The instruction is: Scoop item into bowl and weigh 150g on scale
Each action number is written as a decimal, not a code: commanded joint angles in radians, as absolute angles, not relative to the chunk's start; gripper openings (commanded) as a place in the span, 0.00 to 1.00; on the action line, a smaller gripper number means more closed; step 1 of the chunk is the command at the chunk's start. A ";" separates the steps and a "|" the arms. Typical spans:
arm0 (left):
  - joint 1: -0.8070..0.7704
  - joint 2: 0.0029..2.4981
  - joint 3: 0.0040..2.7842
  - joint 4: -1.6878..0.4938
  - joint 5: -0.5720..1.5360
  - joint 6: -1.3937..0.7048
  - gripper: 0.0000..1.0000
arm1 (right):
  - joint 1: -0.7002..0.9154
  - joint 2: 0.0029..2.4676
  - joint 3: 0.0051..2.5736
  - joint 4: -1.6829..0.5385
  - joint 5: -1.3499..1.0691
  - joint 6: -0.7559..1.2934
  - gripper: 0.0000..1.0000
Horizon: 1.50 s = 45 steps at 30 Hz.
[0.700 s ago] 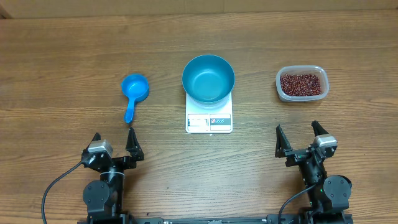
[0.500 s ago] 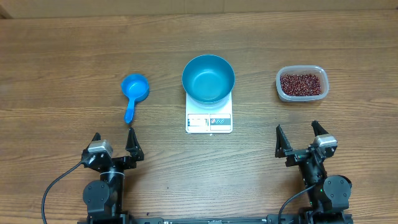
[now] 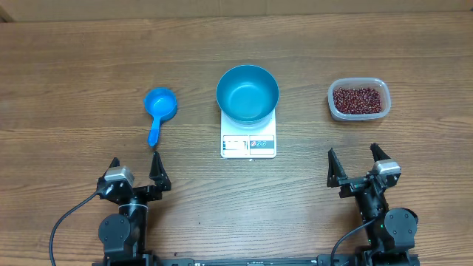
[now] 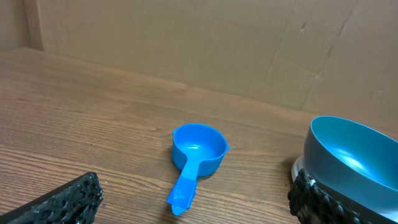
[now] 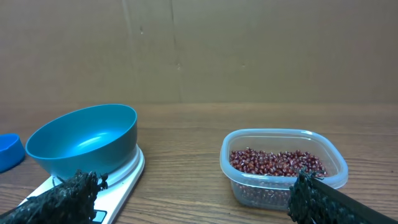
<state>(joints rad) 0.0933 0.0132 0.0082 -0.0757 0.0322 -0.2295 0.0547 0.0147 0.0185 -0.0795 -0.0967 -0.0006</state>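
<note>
Overhead view, cross-checked against both wrist views.

K: Left gripper (image 3: 134,162) at 7 o'clock and right gripper (image 3: 352,153) at 5 o'clock, both with jaws spread wide, nothing held. Blue bowl (image 3: 247,94) sits empty on the white scale (image 3: 248,146) at table (image 3: 74,66) centre. Red-brown beans (image 3: 359,100) are all in the clear tub (image 3: 332,102), at 3 o'clock from the bowl. Blue scoop (image 3: 159,108) lies at 9 o'clock, handle pointing toward 6.

M: Risks?

K: First one is the scoop. Its handle juts from the rim, thin and raised off the wood; jaws closing slightly off-line would likely skid it away rather than lift it.

M: And the crossing?

K: Scoop and beans lie on opposite sides of the bowl. An arm reaching across could clip the rim. The bowl overhangs the scale and only rests there, so a nudge would shift it or upset the reading.

M: The tub?

K: Looks light. A digging scoop may push it along unless the other gripper braces it.

M: Beans themselves?

K: Tiny, glossy, prone to roll. A heaped or tilted scoop would shed them onto the table or scale. A full last scoop could overshoot the target. Display digits unreadable from these views.
</note>
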 commanded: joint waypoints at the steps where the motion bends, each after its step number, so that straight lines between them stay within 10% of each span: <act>1: 0.100 0.006 0.005 -0.078 0.026 -0.206 1.00 | 0.055 0.003 0.008 -0.077 -0.088 -0.005 1.00; 45: 0.100 0.006 0.005 -0.078 0.026 -0.206 0.99 | 0.055 0.003 0.008 -0.077 -0.088 -0.005 1.00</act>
<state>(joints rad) 0.0933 0.0132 0.0082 -0.0757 0.0322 -0.2295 0.0547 0.0147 0.0185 -0.0799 -0.0967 0.0002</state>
